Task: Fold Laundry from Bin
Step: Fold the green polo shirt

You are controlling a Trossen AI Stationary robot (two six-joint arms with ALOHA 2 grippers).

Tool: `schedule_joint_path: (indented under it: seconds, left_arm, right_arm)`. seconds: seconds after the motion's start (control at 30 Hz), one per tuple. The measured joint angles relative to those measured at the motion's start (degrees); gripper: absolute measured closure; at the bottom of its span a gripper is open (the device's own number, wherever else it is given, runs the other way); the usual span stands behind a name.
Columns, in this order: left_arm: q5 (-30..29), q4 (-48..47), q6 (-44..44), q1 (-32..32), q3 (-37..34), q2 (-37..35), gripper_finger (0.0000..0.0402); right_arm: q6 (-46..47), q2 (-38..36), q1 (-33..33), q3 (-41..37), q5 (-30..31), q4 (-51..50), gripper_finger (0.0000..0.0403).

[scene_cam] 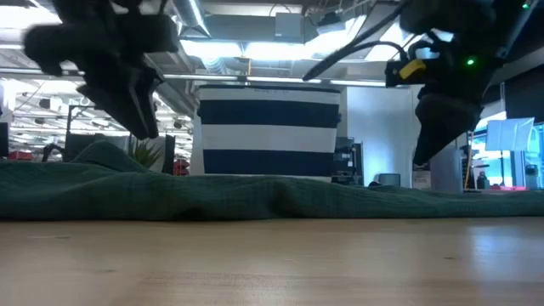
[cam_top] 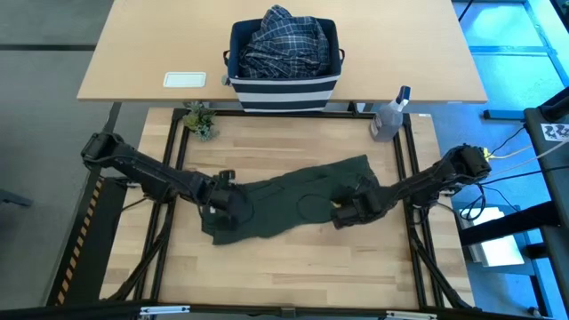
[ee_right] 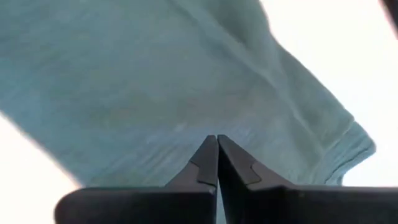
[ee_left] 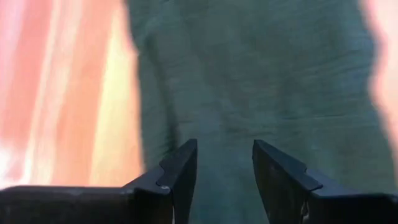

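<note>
The dark olive-green garment [cam_top: 293, 200] lies spread flat on the wooden table and shows as a low band in the low view [scene_cam: 272, 197]. My left gripper [cam_top: 227, 197] is open just over its left end, fingers apart above the cloth [ee_left: 224, 165]. My right gripper [cam_top: 347, 213] is shut over its right part [ee_right: 216, 140]; in the low view it stands a little above the cloth [scene_cam: 425, 157]. The striped navy bin [cam_top: 283, 84] stands on the far table with the blue-and-white plaid shirt [cam_top: 284, 40] heaped in it. The black garment is out of view.
A clear spray bottle [cam_top: 388, 118] stands at the table's far right corner and a small plant [cam_top: 202, 122] at its far left. A white flat object [cam_top: 185, 80] lies on the far table. Bare wood shows along the near edge [cam_top: 284, 267].
</note>
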Motion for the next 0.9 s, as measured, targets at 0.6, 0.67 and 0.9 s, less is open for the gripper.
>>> schedule_joint_path:
  seconds: [0.6, 0.67, 0.9]
  left_arm:
    - [0.6, 3.13, 5.35, 9.54, 0.0, 0.42, 0.0253]
    - [1.56, 1.76, 3.64, 10.55, -0.04, 0.42, 0.0253]
    - [9.52, 5.8, -2.02, 4.86, -0.04, 0.42, 0.0256]
  right_arm:
    - [10.62, -0.94, 5.71, -2.13, -5.9, -4.59, 0.0402]
    - [11.06, -0.94, 5.66, -3.16, -5.92, -4.99, 0.0402]
    - [11.91, -0.94, 3.93, -5.49, -0.82, -6.42, 0.0402]
